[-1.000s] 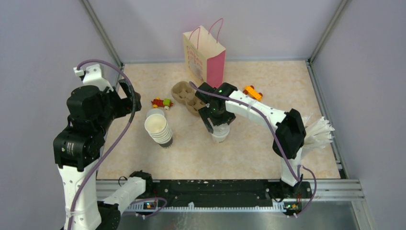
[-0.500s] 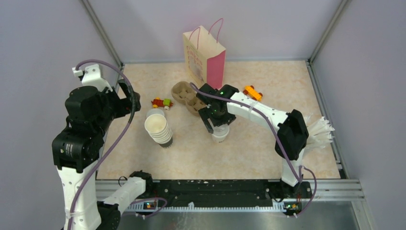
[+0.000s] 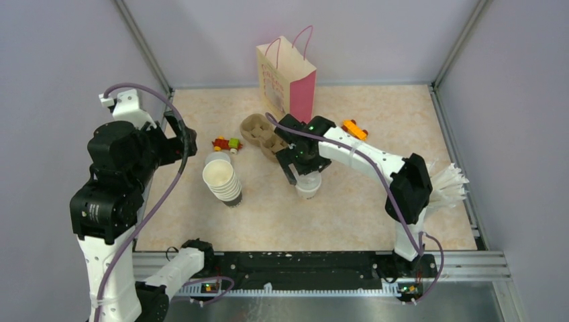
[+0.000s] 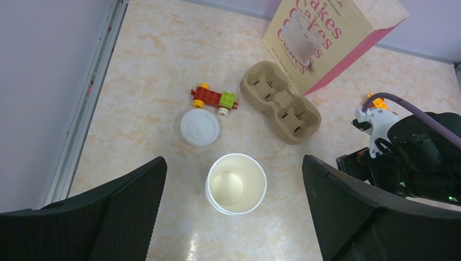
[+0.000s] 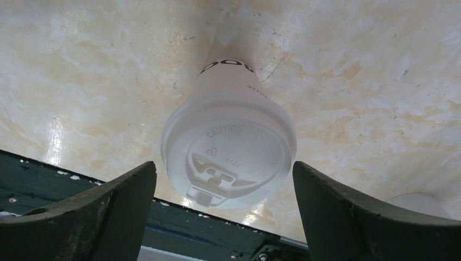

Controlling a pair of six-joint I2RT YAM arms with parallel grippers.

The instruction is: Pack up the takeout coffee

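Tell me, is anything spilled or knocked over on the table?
Nothing is spilled. The takeout coffee stands upright with its lid on. The only odd bit is one white lid lying by itself beside the toy car.

Left pincer point(image 4: 234, 163), right pincer point(image 5: 224, 166), both agape

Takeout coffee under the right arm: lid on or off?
On. In the right wrist view a white lid caps the takeout coffee, which stands upright.
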